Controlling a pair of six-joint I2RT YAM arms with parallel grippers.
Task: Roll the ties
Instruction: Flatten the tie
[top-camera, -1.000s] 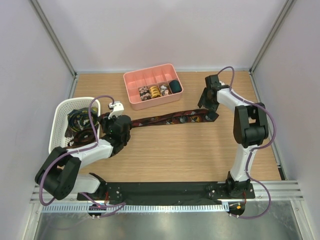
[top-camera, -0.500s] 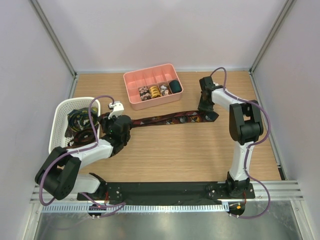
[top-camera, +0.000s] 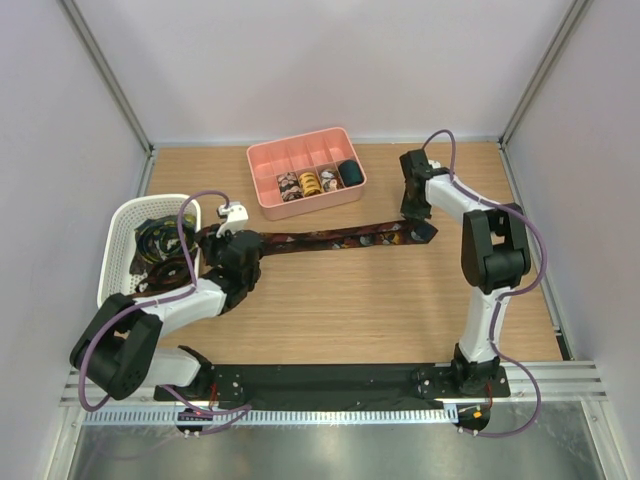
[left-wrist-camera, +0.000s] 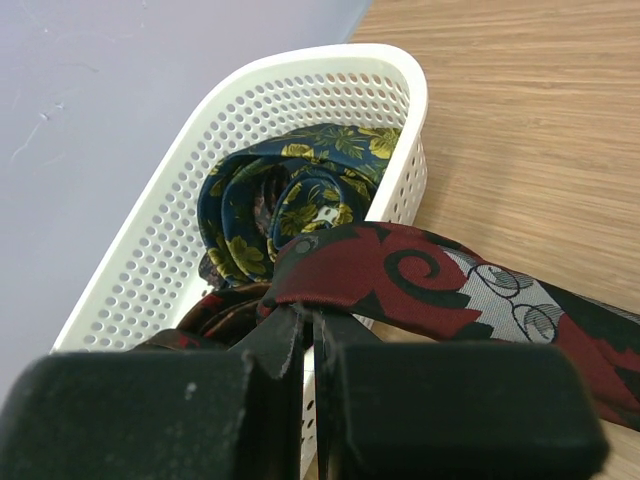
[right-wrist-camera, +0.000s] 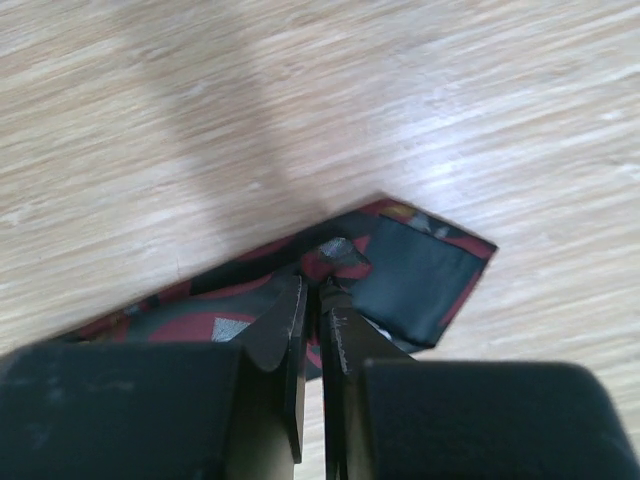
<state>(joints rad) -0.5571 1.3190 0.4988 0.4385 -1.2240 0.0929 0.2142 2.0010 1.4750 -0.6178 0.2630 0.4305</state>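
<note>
A long red tie (top-camera: 330, 240) lies stretched across the wooden bench (top-camera: 350, 310) from left to right, a little behind the middle. The left gripper (top-camera: 217, 240) holds its left end just beside the white mesh basket (top-camera: 125, 215). In the left wrist view the fingers (left-wrist-camera: 285, 335) are pressed together on a fold of the red fabric, and this fold is lifted above the basket rim. The right gripper (top-camera: 414, 224) stands over the right, pointed end of the tie. Its fingers (right-wrist-camera: 285, 320) are nearly together, with the edge of the cloth pinched between the tips. The dark underside of the point is turned upward there. In the basket lies a blue tie (left-wrist-camera: 290, 190) with yellow-green flowers, loosely curled. At the far side stands a pink tray (top-camera: 300, 148) with small coils (top-camera: 310, 182) in its near compartments.
</note>
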